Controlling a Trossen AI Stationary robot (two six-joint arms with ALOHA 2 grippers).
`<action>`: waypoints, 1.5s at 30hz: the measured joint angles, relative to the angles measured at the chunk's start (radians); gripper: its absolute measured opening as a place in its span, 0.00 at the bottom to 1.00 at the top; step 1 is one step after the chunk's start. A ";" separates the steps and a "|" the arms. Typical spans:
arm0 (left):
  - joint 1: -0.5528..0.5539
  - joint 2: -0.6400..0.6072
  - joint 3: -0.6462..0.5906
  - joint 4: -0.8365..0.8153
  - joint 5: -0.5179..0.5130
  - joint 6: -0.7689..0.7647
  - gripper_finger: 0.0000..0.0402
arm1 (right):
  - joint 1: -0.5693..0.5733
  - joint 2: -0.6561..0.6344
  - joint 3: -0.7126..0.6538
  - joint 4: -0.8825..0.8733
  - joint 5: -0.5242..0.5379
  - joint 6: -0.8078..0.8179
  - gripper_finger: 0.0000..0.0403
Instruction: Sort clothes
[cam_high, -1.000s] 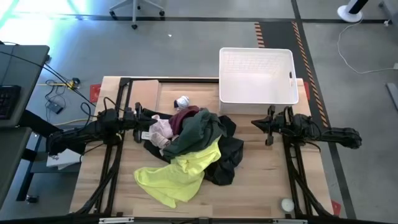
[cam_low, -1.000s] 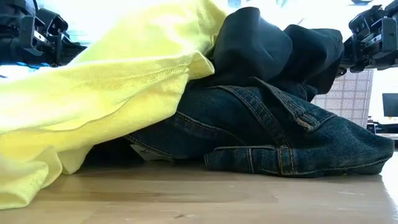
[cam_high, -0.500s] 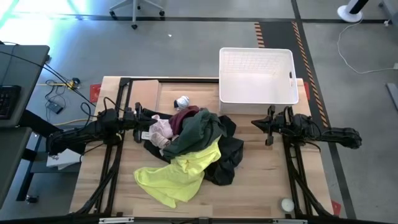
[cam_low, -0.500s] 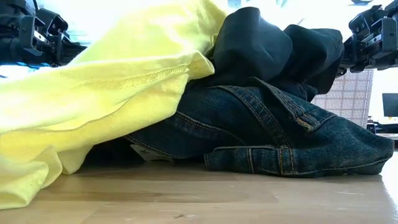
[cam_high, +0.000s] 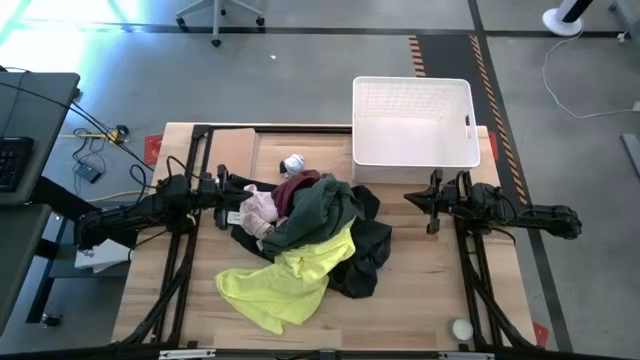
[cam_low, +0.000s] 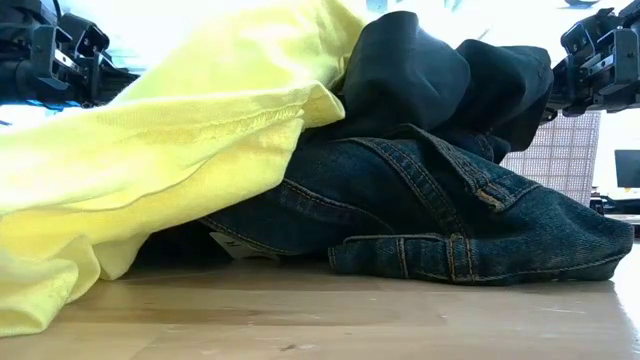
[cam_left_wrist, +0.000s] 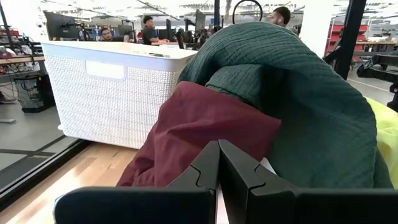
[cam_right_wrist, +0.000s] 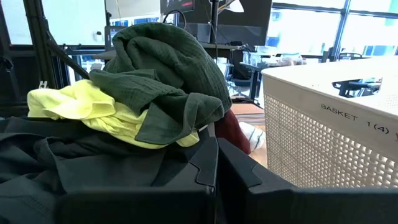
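We are viewing a pile of clothes (cam_high: 310, 235) lying at the middle of the table (cam_high: 420, 290), between the two arms.

1. The green garment (cam_high: 318, 212) is sitting on top of the pile. In the left wrist view it (cam_left_wrist: 292, 99) is draping over the maroon one (cam_left_wrist: 199, 134).
2. The maroon garment (cam_high: 296, 186) is lying at the pile's far edge, next to the white-grey ball (cam_high: 292, 163).
3. The pink garment (cam_high: 260, 208) is lying on the pile's left side, just beside the left gripper.
4. The yellow garment (cam_high: 285, 280) is spreading toward the near left part of the table. In the low view it (cam_low: 150, 160) is covering part of the jeans (cam_low: 450, 220).
5. Black fabric (cam_high: 368, 250) is showing on the pile's right and near sides.

The left gripper (cam_high: 222, 188) is hovering at the pile's left edge; we are seeing its fingers (cam_left_wrist: 208, 165) pressed together, holding nothing.

The right gripper (cam_high: 410, 199) is hovering to the right of the pile, apart from it and just in front of the basket (cam_high: 470, 150). Its fingers (cam_right_wrist: 208, 165) are likewise closed and empty.

The basket is standing at the table's far right.
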 joint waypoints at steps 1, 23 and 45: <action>0.000 0.000 0.000 0.000 0.000 0.000 0.01 | 0.000 0.000 0.000 0.000 0.000 0.000 0.00; 0.000 0.000 0.000 0.000 0.000 0.000 0.01 | 0.000 0.000 0.000 0.000 0.000 0.000 0.00; 0.000 0.000 -0.001 0.011 0.000 0.000 0.01 | -0.002 0.003 0.000 0.604 0.054 0.464 0.00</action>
